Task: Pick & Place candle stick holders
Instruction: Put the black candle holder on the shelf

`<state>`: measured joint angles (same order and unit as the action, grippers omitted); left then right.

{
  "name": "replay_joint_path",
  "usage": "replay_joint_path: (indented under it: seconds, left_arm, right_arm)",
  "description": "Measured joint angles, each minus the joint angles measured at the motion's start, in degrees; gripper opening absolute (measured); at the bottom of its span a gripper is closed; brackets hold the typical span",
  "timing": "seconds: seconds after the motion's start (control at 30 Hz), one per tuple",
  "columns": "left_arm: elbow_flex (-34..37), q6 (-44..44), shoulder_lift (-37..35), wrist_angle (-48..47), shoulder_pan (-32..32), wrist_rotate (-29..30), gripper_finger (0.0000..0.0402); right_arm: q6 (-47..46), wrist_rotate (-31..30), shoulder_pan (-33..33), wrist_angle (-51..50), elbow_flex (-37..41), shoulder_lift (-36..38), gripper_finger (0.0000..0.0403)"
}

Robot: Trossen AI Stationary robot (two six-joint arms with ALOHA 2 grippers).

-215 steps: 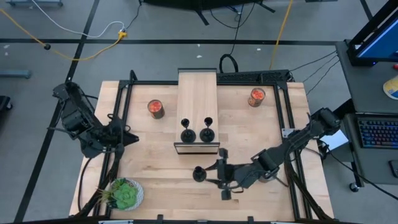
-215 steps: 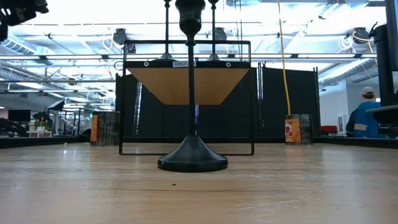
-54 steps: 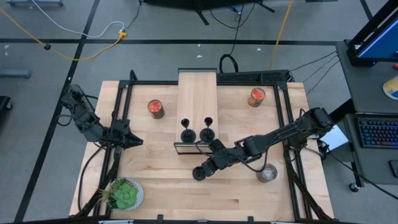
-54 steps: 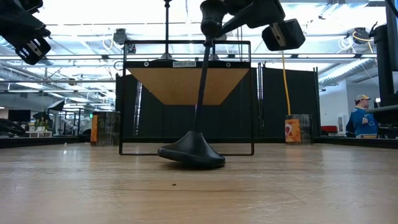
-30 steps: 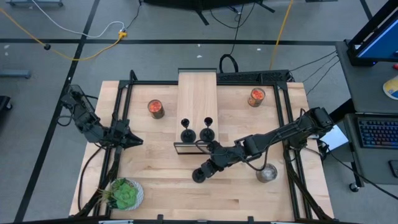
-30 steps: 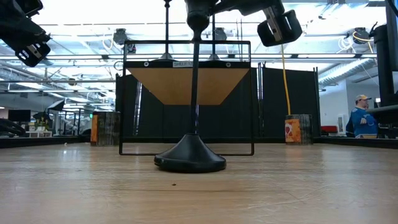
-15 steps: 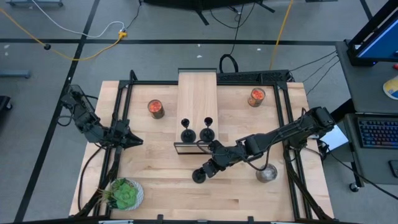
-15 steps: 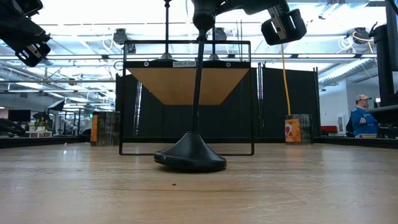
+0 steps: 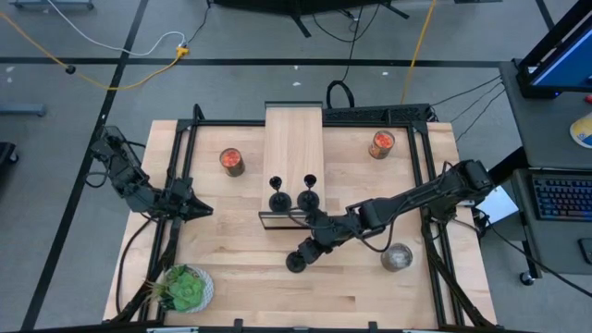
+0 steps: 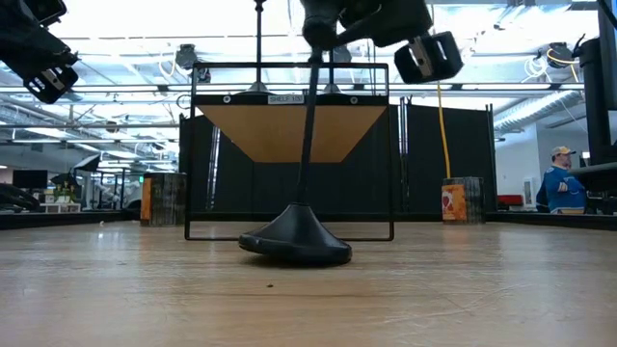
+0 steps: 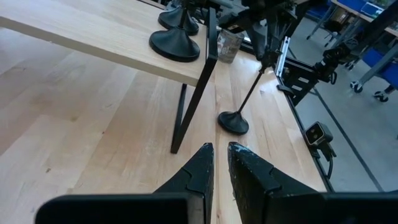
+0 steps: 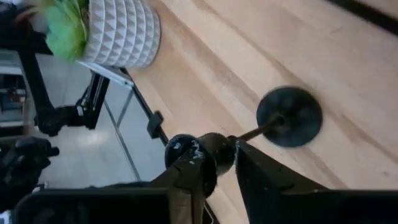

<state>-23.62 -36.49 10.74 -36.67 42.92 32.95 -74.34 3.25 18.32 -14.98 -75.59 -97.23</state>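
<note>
Holder point(image 10: 297, 236) tilted again, wooden table point(image 9: 240, 287)

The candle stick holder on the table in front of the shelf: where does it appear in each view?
High view: candle stick holder, lower centre, before the shelf.
Low view: centre, base tipped, shelf behind.
Left wrist view: right of centre, beyond the shelf leg.
Right wrist view: centre right.
Shared landmark: the shelf.

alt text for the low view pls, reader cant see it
A black candle stick holder leans on the wooden table, base partly lifted, its cup top at the right gripper. Behind stands a black-framed shelf; the left gripper hangs upper left.
</note>
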Motion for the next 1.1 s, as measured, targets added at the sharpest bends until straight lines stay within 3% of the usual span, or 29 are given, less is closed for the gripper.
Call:
replay_joint_path:
  seconds: [0.17,0.4,1.1]
  left_arm:
    - [0.0,-0.2,0.0,0.0,0.0,0.1,0.0053]
    - [0.0,-0.5,0.0,0.0,0.0,0.1,0.0053]
    - [0.0,-1.5,0.0,0.0,0.0,0.4,0.0053]
  right_arm:
    - [-0.1,0.4,-0.3,0.2,-0.1,-1.6,0.0088]
    - [-1.3,3.1,-0.3,0.2,-0.4,-3.9,0.0066]
    - [-1.3,2.8,0.2,-6.4,-0.3,-4.2,0.0030]
